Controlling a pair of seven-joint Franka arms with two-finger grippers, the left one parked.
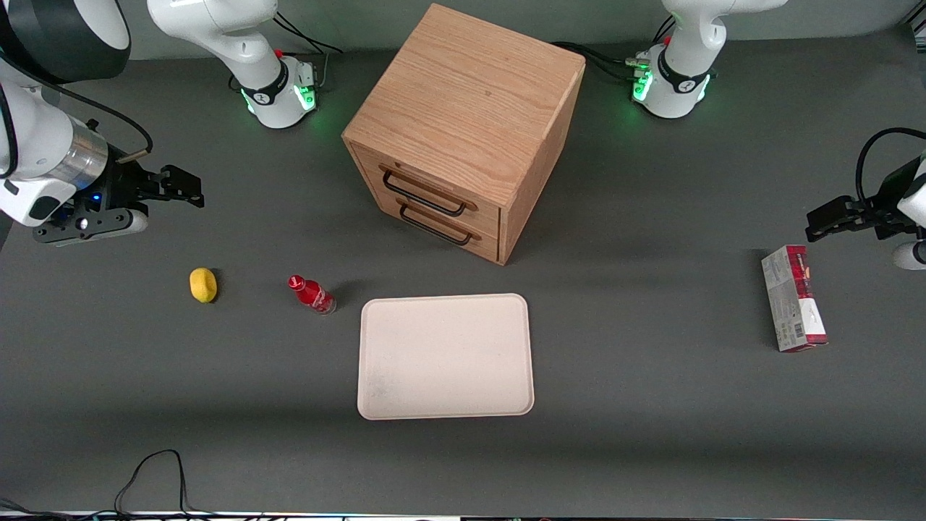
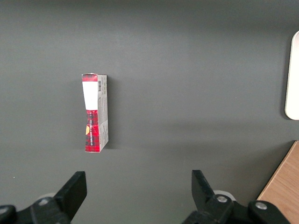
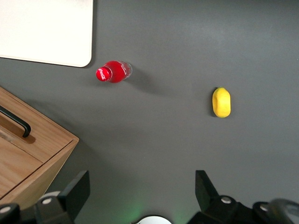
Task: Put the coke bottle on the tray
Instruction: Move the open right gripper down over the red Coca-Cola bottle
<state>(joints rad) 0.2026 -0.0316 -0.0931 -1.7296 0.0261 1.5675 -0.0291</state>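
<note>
Step in hand: the approach, as I judge it; nothing is grasped, and the small coke bottle with red cap, red label and clear base (image 1: 312, 294) stands on the dark grey worktop (image 1: 651, 405), not on the tray.
Pincer: the right arm's black two-finger pincer (image 1: 155, 199) hangs above the worktop at the working arm's end, well apart from the bottle; the right wrist view (image 3: 140, 193) shows its fingers spread wide with nothing between them.
Bottle's place: just beside a corner of the large flat cream rectangular tray with rounded corners (image 1: 445, 356), apart from its rim, with the small yellow lemon-like object (image 1: 203, 284) near it toward the working arm's end.
Bottle's look: upright or nearly so; the right wrist view (image 3: 113, 72) looks down on its round red cap. Small and narrow, likely light and easy to tip.
Next move calls for: carrying the pincer across over the bottle, lowering its fingers either side of the body, and closing without knocking it over.
Tray: bare, nearer the front camera than the oak two-drawer cabinet (image 1: 463, 130).
</note>
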